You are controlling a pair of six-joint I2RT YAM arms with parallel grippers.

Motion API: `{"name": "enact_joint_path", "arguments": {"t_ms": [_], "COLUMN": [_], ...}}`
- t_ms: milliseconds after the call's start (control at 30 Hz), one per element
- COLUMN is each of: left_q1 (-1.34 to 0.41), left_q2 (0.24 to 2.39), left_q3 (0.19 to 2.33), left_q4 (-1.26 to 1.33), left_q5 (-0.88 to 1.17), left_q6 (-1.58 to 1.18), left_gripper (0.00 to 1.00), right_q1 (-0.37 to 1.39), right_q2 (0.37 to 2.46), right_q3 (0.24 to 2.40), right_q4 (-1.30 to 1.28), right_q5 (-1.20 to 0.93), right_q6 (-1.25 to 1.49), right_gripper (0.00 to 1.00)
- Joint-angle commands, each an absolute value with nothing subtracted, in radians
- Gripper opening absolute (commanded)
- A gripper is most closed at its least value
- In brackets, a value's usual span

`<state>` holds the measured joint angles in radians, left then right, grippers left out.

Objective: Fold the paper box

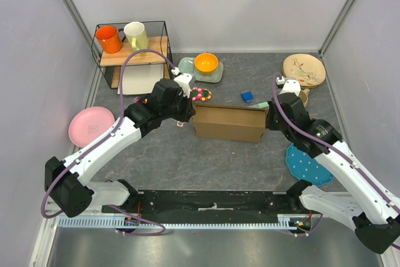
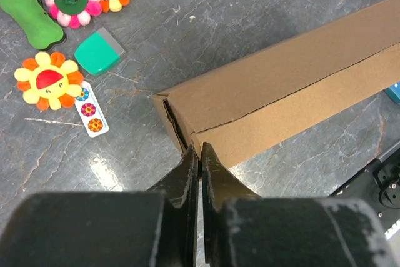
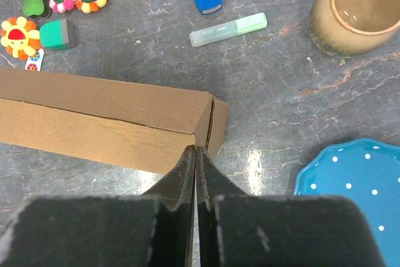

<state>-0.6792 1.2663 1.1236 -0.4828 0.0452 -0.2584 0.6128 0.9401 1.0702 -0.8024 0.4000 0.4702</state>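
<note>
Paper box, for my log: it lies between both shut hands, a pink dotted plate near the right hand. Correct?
No: the right wrist view shows the dotted plate is blue. The paper box lies between the left hand and right hand, both shut.

Robot lab, a closed test cell. Shown by plain pale walls held in metal posts around one grey stone-look table. Shown too by left arm and right arm bolted to a black plate at the near edge, just beside a slotted metal rail, with purple cable looping loose. Household odds set out in an unhomely mix: orange mug on a wire shelf, pink plate, dotted plate, flower toy flat on the tabletop.
</note>
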Motion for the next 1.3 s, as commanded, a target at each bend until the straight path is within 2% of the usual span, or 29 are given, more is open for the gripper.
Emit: {"name": "enact_joint_path", "arguments": {"t_ms": [0,167,800,1267], "left_q1": [-0.68,-0.678,-0.678,-0.678], "left_q2": [1.272,1.273,1.209,1.224], "left_q3": [1.103,1.081,1.054,1.048], "left_q4": [-0.454,-0.448,-0.391,-0.379], "left_q5": [0.061,0.018,-0.1,-0.058], "left_q6": [-0.221,-0.201,-0.015,-0.035], "left_gripper": [0.05,0.02,0.02,0.02], "right_q1": [0.617,0.617,0.617,0.617], "right_q2": [0.94,0.937,0.936,0.936], "right_q3": [1.066,1.058,1.029,1.011], "right_q4": [-0.747,-0.747,-0.745,-0.736], "right_q5": [0.402,0.4,0.397,0.396], "right_q6": [0.465,0.463,0.463,0.462], "right_gripper": [0.04,0.04,0.04,0.04]}}
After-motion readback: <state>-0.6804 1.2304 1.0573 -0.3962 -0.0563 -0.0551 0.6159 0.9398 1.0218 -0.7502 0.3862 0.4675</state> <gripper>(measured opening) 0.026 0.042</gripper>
